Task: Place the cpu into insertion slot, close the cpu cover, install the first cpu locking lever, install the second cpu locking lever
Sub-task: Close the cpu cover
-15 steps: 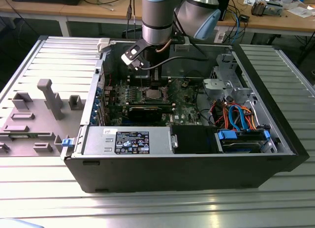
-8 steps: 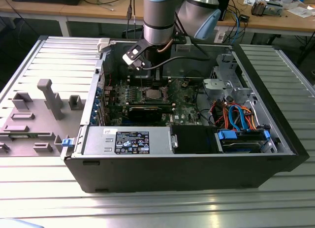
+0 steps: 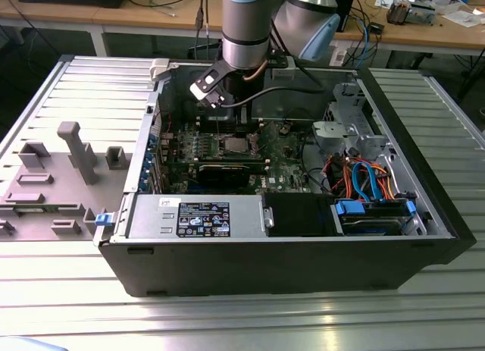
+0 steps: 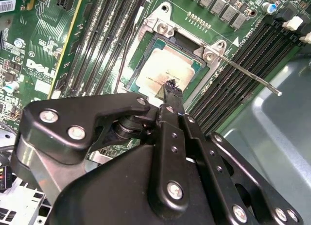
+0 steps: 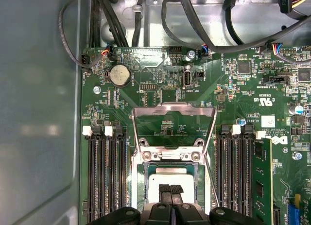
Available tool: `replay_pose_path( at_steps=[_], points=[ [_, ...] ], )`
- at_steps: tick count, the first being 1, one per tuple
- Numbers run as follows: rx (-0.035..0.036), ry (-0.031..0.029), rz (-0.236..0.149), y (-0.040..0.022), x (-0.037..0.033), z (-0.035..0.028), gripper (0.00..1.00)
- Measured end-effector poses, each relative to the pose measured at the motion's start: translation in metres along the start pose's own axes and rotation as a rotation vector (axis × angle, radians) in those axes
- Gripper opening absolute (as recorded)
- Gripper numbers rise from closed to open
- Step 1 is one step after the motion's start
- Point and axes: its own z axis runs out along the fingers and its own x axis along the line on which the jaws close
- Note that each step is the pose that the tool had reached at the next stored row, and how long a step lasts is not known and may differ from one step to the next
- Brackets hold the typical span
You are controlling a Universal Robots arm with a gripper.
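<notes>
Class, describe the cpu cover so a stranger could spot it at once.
Inside the open case, find the green board, then the cpu between the memory slots. The cpu cover stands flipped open beside it: the only thin metal frame with a square window.

The arm (image 3: 246, 25) comes straight down from above in the exterior view, its wrist (image 3: 227, 82) held vertical. In both wrist views the gripper (image 5: 170, 187) (image 4: 171, 86) points downward, its two black fingers (image 5: 165, 198) pressed flat together, tips touching.
</notes>
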Motion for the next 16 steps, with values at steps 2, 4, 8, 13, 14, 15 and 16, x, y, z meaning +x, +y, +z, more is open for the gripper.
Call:
replay_pose_path(
  at_steps=[2, 4, 8, 13, 14, 15, 16],
  points=[
    [0.0000, 0.0000, 0.000, 0.0000, 0.0000, -0.0024, 0.11],
    [0.0000, 0.0001, 0.000, 0.0001, 0.0000, -0.0042, 0.11],
    [-0.0001, 0.0002, 0.000, 0.0001, 0.0001, -0.0054, 0.11],
    [0.0000, 0.0000, 0.000, 0.0005, 0.0000, -0.0056, 0.11],
    [0.0000, 0.0000, 0.000, 0.0008, 0.0000, -0.0056, 0.11],
    [0.0000, 0.0000, 0.000, 0.0010, 0.0000, -0.0056, 0.11],
    [0.0000, -0.0001, 0.000, 0.0012, 0.0000, -0.0056, 0.11]
  ],
)
